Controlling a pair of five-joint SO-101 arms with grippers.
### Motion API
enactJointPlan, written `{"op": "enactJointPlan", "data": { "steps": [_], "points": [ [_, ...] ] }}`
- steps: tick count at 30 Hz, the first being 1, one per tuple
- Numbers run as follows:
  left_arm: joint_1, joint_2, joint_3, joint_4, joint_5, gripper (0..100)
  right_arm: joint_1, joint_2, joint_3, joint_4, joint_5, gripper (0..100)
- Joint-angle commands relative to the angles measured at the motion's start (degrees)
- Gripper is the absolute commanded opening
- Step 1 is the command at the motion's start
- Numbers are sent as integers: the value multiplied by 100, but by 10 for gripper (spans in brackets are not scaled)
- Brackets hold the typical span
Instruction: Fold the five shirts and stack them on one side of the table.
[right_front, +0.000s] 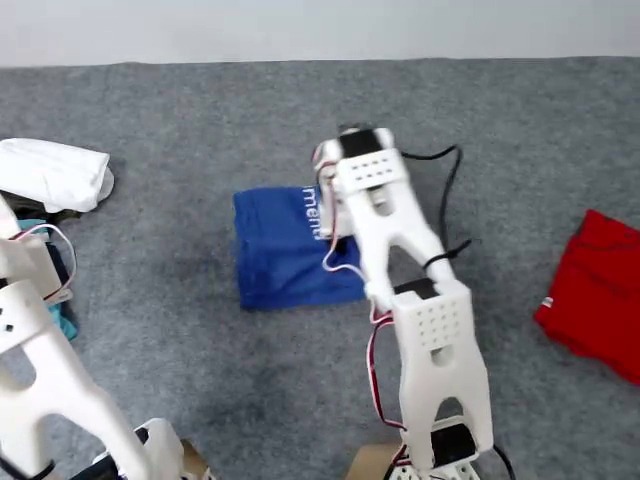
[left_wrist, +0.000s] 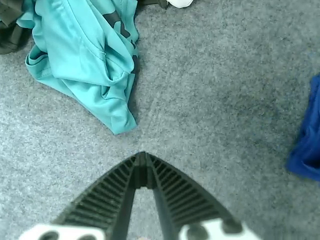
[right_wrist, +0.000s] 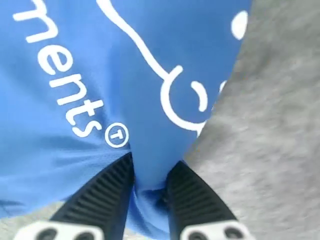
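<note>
The blue shirt (right_front: 280, 255) lies folded in the middle of the grey tabletop (right_front: 200, 350). The right claw (right_wrist: 149, 187) sits at the shirt's right edge, pinching a fold of the blue cloth between its ribbed fingers (right_wrist: 107, 192). The left claw (left_wrist: 145, 172) hangs over bare tabletop at the left, its fingers pressed together with nothing between them. A crumpled teal shirt (left_wrist: 82, 55) lies near it. A white shirt (right_front: 55, 172) is bunched at the far left, and a red shirt (right_front: 600, 295) lies at the right edge.
</note>
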Motion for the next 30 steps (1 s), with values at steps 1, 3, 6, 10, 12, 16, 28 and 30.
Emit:
{"op": "enactJointPlan", "data": {
  "steps": [1,3,6,10,12,16,28,30],
  "points": [
    [26,-141,-13,18,-26,3,374,-497,-158,189,879,9],
    [26,-141,-13,18,-26,3,576,-488,-158,145,1451,9],
    [26,-141,-13,18,-26,3,927,-444,-158,-75,2426,9],
    [26,-141,-13,18,-26,3,1367,-338,-158,-558,3516,9],
    [26,-141,-13,18,-26,3,1525,-286,-158,-804,4079,9],
    [26,-123,-13,18,-26,3,1736,-198,-158,-1305,5178,9],
    [26,-105,-4,18,-35,3,1991,-84,-158,-2044,6541,128],
    [26,-97,-4,18,-35,3,2062,-110,-211,-2018,6075,210]
  ]
}}
